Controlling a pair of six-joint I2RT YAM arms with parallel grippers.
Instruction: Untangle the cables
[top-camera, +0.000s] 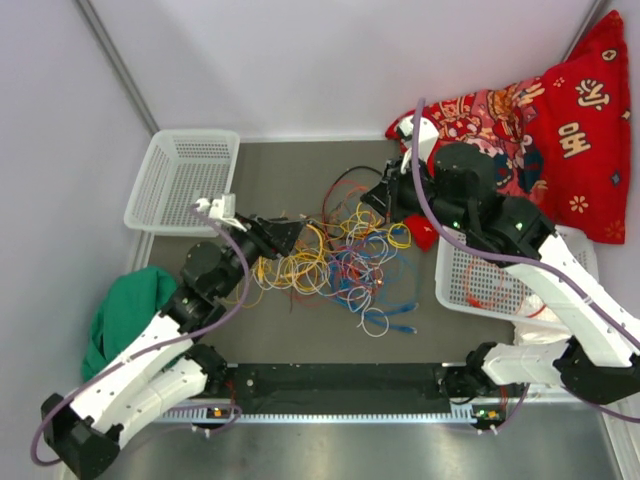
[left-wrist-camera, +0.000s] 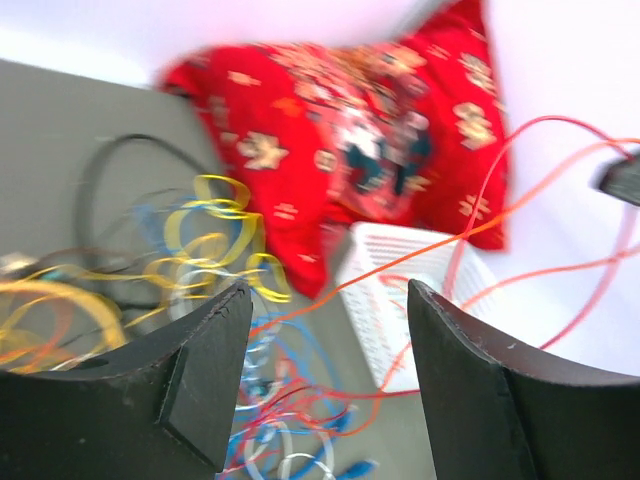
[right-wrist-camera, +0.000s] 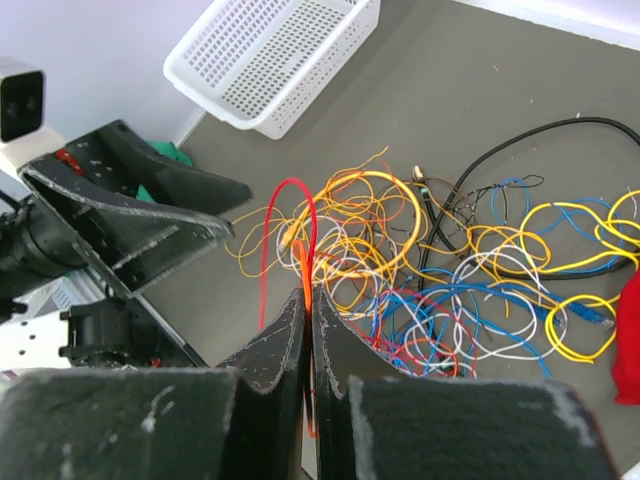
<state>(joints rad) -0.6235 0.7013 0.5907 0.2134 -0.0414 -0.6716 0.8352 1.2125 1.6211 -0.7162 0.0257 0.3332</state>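
The cables (top-camera: 345, 262) lie in a tangled heap of yellow, orange, red, blue, white and black wires on the grey mat. My right gripper (right-wrist-camera: 308, 300) is shut on a thin orange cable (right-wrist-camera: 303, 270), with a red loop (right-wrist-camera: 290, 195) rising just in front of it; in the top view the gripper (top-camera: 383, 198) is at the heap's far right edge. My left gripper (left-wrist-camera: 325, 305) is open and empty over the heap's left side, in the top view (top-camera: 285, 236). An orange cable (left-wrist-camera: 420, 255) runs across the gap beyond its fingers without touching them.
A white basket (top-camera: 185, 180) stands at the far left. Another white basket (top-camera: 500, 285) at the right holds an orange wire. A red patterned cushion (top-camera: 545, 120) lies at the back right. A green cloth (top-camera: 125, 310) lies by the left arm.
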